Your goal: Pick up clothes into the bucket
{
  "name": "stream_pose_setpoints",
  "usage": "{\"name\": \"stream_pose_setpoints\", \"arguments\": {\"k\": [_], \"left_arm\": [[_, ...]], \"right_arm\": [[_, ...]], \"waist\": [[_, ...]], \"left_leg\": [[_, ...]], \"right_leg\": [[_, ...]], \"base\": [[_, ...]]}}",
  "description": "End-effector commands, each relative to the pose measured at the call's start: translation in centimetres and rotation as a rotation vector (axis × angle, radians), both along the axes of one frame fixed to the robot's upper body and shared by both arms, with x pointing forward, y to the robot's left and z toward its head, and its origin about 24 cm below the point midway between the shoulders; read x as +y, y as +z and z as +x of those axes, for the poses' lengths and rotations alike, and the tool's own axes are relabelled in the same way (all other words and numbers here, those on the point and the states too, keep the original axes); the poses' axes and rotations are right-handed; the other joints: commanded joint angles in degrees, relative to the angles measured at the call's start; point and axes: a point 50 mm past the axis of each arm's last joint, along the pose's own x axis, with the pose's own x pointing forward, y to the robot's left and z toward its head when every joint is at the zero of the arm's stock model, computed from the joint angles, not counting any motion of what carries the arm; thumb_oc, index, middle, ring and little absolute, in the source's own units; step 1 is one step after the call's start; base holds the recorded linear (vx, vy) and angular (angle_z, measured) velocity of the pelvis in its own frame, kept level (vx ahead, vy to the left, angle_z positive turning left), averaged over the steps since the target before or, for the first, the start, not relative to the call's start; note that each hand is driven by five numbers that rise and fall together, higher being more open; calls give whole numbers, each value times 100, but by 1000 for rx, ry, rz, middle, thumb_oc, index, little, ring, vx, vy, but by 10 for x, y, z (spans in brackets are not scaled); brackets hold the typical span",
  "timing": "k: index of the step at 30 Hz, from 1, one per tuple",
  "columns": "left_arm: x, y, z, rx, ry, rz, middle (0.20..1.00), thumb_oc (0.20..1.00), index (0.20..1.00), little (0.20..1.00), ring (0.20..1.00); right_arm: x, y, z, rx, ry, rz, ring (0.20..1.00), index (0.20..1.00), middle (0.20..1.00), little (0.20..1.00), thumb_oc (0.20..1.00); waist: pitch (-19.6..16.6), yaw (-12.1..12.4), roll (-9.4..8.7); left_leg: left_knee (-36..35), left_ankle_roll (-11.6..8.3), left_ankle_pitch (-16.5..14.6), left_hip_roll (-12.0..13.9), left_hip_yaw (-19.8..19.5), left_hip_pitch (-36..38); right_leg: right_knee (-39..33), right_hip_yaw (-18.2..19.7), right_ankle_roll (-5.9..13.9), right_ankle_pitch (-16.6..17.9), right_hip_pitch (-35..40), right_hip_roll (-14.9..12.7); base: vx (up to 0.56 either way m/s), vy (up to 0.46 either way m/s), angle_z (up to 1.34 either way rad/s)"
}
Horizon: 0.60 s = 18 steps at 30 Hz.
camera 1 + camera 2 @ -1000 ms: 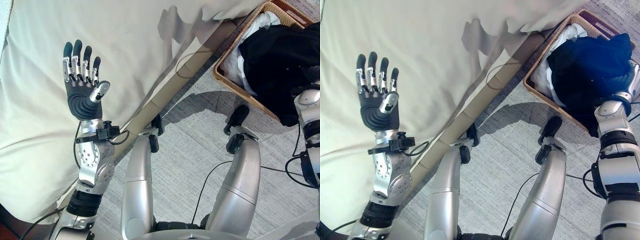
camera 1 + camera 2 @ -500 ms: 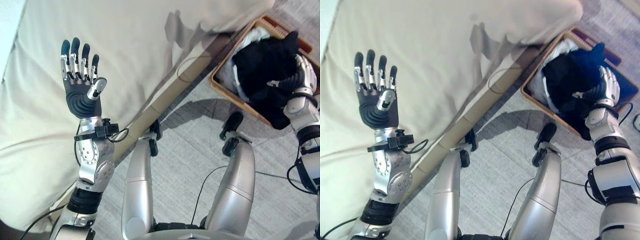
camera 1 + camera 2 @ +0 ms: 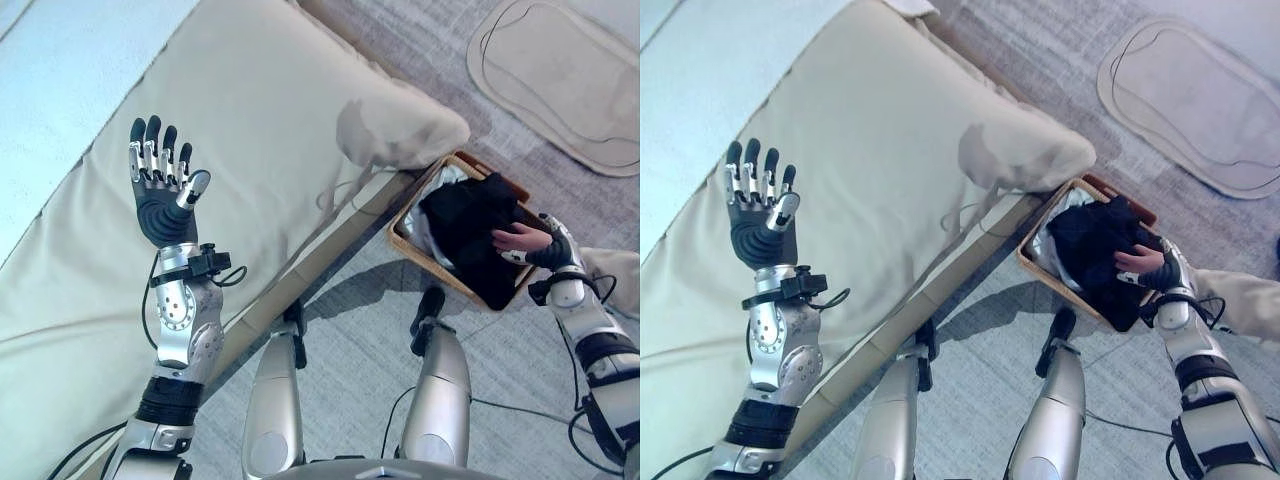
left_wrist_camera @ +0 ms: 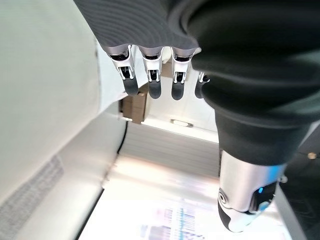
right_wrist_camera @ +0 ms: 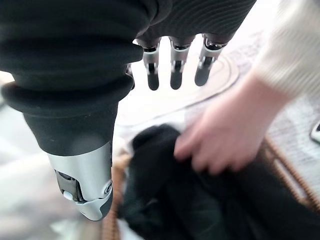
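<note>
As earlier, the dark clothes (image 3: 470, 225) lie in the basket (image 3: 405, 245); right hand (image 3: 1162, 272) open, job near done.

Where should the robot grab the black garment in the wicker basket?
Probably the bunched top of the black garment, pinched from above: it mounds over the wicker basket rim. A person's hand rests on its right side beside the right hand, so wait.

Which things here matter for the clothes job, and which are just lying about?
Job:
- black garment
- white cloth beneath it
- wicker basket
- right robot hand, open at the basket
- person's hand on the garment

Lying about:
- cream bed cover
- floor mat
- left robot hand, raised open
</note>
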Motion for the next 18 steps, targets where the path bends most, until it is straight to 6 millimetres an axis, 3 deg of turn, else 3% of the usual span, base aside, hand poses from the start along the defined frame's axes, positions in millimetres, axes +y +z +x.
{"name": "stream_pose_setpoints", "arguments": {"k": [1, 4, 10, 18], "left_arm": [[17, 8, -12, -69, 75, 60, 1000, 1000, 1000, 1000, 1000], [30, -11, -19, 14, 118, 82, 1000, 1000, 1000, 1000, 1000], [42, -36, -28, 134, 161, 128, 1000, 1000, 1000, 1000, 1000], [45, -61, -40, 258, 181, 192, 1000, 1000, 1000, 1000, 1000]], "right_arm": [[7, 16, 3, -194, -8, 96, 1000, 1000, 1000, 1000, 1000], [20, 11, -14, -364, -30, 298, 1000, 1000, 1000, 1000, 1000], [44, -3, -35, -478, 20, 547, 1000, 1000, 1000, 1000, 1000], [90, -38, -59, -343, 149, 690, 1000, 1000, 1000, 1000, 1000]], "waist": [[-144, -149, -140], [-348, -215, -267], [-707, -256, -377], [-1287, -223, -529]], "left_leg": [[-683, 45, 200, -112, 13, 322], [-1033, 21, 235, -54, 59, 947], [-1575, -26, 353, 20, 158, 1661], [-2016, -95, 434, 126, 284, 2377]], "right_leg": [[-1151, 167, 370, 763, 595, 139], [-1528, -16, 439, 826, 1255, 232], [-2083, -210, 508, 932, 2007, 404], [-2541, -371, 534, 964, 2728, 640]], "base": [[133, 11, -3], [164, 11, 3], [135, 22, -9], [102, 4, -1]]}}
